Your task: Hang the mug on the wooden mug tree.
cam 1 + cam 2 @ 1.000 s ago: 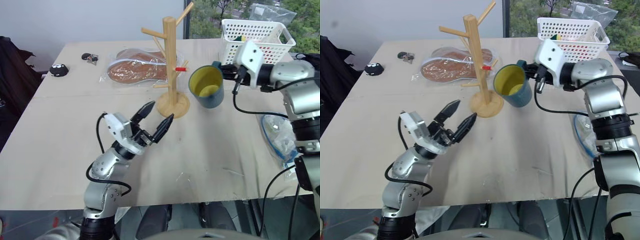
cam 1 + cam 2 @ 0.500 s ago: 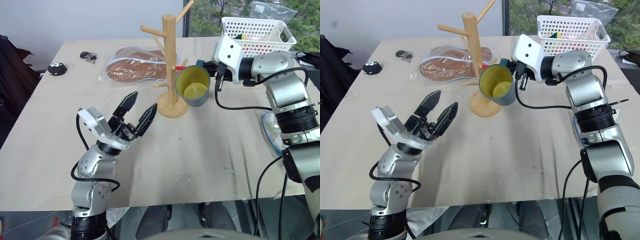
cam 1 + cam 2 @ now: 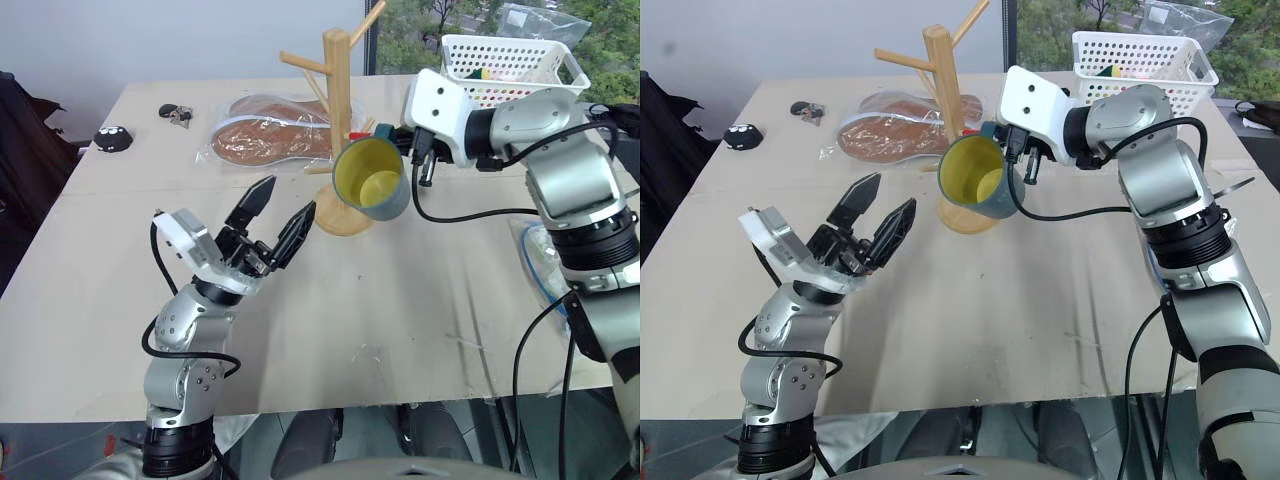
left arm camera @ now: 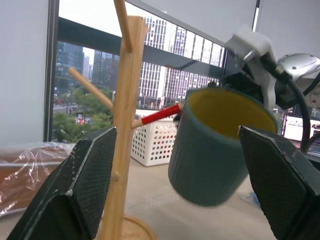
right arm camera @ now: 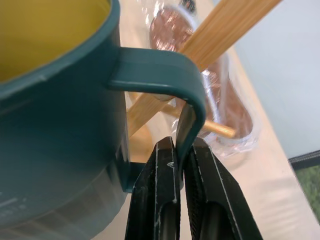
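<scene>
The right gripper (image 5: pixel 181 165) pinches the loop handle of the teal-blue ceramic mug (image 3: pixel 373 181), leaving the loop free beside the light wooden mug tree (image 3: pixel 342 120); the left gripper (image 3: pixel 279 211) waits spread wide.

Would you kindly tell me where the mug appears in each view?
Left eye: mug centre top, beside the tree.
Right eye: centre-left top.
Left wrist: centre-right.
Right wrist: left half, handle pinched.
Shared landmark: the tree's post.
</scene>
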### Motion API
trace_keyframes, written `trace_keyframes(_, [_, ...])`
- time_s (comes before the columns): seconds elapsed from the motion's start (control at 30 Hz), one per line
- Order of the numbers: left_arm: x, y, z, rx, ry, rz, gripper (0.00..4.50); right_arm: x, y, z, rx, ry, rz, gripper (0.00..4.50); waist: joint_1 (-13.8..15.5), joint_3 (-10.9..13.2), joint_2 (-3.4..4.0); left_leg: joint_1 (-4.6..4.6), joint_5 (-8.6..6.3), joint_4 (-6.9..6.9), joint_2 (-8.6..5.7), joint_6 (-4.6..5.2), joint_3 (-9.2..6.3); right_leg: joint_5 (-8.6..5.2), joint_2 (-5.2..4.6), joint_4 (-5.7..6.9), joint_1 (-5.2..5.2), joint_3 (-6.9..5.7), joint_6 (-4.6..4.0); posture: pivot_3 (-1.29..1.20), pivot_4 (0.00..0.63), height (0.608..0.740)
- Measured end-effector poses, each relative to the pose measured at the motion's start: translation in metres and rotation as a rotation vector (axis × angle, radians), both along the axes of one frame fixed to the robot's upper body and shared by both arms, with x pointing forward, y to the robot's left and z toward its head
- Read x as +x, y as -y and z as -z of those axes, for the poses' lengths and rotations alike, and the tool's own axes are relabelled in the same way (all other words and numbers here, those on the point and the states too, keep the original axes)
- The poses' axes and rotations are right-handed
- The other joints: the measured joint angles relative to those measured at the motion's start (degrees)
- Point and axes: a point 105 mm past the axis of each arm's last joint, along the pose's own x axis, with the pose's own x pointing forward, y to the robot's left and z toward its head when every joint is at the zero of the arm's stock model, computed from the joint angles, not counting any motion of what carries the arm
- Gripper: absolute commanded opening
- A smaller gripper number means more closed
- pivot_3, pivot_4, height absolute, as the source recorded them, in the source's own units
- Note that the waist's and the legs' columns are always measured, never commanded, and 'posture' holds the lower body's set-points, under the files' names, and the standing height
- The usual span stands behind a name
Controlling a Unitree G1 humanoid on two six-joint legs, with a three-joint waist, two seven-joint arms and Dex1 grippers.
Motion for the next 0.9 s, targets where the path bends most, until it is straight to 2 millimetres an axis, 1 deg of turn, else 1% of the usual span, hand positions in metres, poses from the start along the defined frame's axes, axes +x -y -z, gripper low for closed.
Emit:
trace_keyframes(0.13, [0.002,-0.001,0.003,0.005,-0.011,-0.008,3.99,0.0,-0.007,-0.012,-0.02,0.031,0.009,0.12,-0.01,-0.01,-0.01,0.0,0.0,0.0,0.01,0.0,-0.03,0.0,0.01,-0.01,-0.01,-0.02,0.0,0.0,0.15,0.74])
trace_keyframes(0.2, [0.003,-0.001,0.004,0.007,-0.012,-0.01,3.99,-0.001,-0.009,-0.014,-0.021,0.031,0.011,0.12,-0.02,-0.01,-0.02,-0.01,0.0,0.0,0.01,0.0,-0.03,0.0,0.01,-0.01,-0.01,-0.02,0.0,0.0,0.15,0.74])
trace_keyframes(0.33, [0.002,0.0,0.004,0.014,-0.003,-0.013,3.99,-0.001,-0.019,-0.012,-0.033,0.022,0.005,0.12,-0.03,-0.01,-0.01,-0.01,0.0,0.01,0.0,0.0,-0.02,0.0,0.01,0.01,-0.01,-0.01,0.0,0.0,0.15,0.74])
trace_keyframes(0.43, [0.003,-0.001,0.005,0.016,-0.004,-0.016,3.99,-0.001,-0.02,-0.016,-0.035,0.034,0.007,0.12,-0.02,-0.01,-0.02,-0.01,0.0,0.02,0.0,0.0,-0.03,0.0,0.01,0.01,-0.01,-0.02,0.0,0.0,0.15,0.74])
trace_keyframes(0.53, [0.004,-0.001,0.006,0.016,-0.009,-0.018,3.99,0.001,-0.021,-0.016,-0.032,0.039,0.016,0.94,-0.04,-0.01,-0.02,-0.01,0.0,0.02,0.0,-0.01,-0.03,0.0,0.01,0.02,-0.01,-0.02,0.0,0.0,0.15,0.74])
trace_keyframes(0.57, [0.004,-0.001,0.007,0.015,-0.009,-0.018,3.99,0.002,-0.02,-0.016,-0.031,0.037,0.021,1.37,-0.05,-0.01,-0.02,-0.01,0.0,0.02,0.0,-0.01,-0.03,0.0,0.01,0.02,-0.01,-0.02,0.0,0.0,0.15,0.74])
trace_keyframes(0.67, [0.004,-0.002,0.006,0.015,0.0,-0.02,3.99,0.005,-0.021,-0.015,-0.021,0.033,0.034,2.85,-0.08,-0.01,-0.02,-0.01,0.0,0.03,0.0,-0.01,-0.02,0.0,0.01,0.04,-0.01,-0.01,0.0,0.0,0.15,0.74])
trace_keyframes(0.7, [0.004,-0.002,0.006,0.015,0.001,-0.02,3.99,0.005,-0.021,-0.015,-0.018,0.035,0.036,3.21,-0.07,-0.01,-0.02,-0.01,0.0,0.03,0.01,-0.01,-0.03,0.0,0.01,0.04,-0.01,-0.01,0.0,0.0,0.15,0.74])
trace_keyframes(0.73, [0.003,-0.002,0.006,0.016,0.003,-0.019,3.99,0.006,-0.021,-0.015,-0.013,0.04,0.042,3.81,-0.08,-0.01,-0.02,-0.01,0.0,0.03,0.0,-0.01,-0.03,0.0,0.01,0.04,-0.01,-0.02,0.0,0.0,0.15,0.74])
trace_keyframes(0.77, [0.003,-0.001,0.006,0.017,0.004,-0.017,3.99,0.007,-0.02,-0.017,-0.005,0.044,0.049,4.18,-0.07,-0.01,-0.02,-0.01,0.0,0.03,0.0,-0.01,-0.02,0.0,0.01,0.04,-0.01,-0.01,0.0,0.0,0.15,0.74])
trace_keyframes(0.8, [0.003,-0.001,0.006,0.018,0.005,-0.016,3.99,0.008,-0.02,-0.018,-0.002,0.046,0.055,4.35,-0.07,-0.01,-0.02,-0.01,0.0,0.03,0.0,-0.01,-0.02,0.0,0.01,0.04,-0.01,-0.01,0.0,0.0,0.15,0.74])
trace_keyframes(0.83, [0.003,-0.001,0.006,0.019,0.006,-0.013,3.99,0.009,-0.018,-0.02,0.004,0.048,0.066,4.35,-0.07,-0.01,-0.02,-0.01,0.0,0.03,0.0,-0.01,-0.03,0.0,0.01,0.04,-0.01,-0.01,0.0,0.0,0.15,0.74])
trace_keyframes(0.9, [0.003,-0.001,0.006,0.022,0.006,-0.01,3.99,0.013,-0.008,-0.024,0.028,0.042,0.103,4.35,0.12,-0.02,-0.03,-0.02,0.0,0.04,-0.01,0.0,-0.04,0.0,0.0,0.04,0.0,-0.03,0.0,0.0,0.15,0.74])
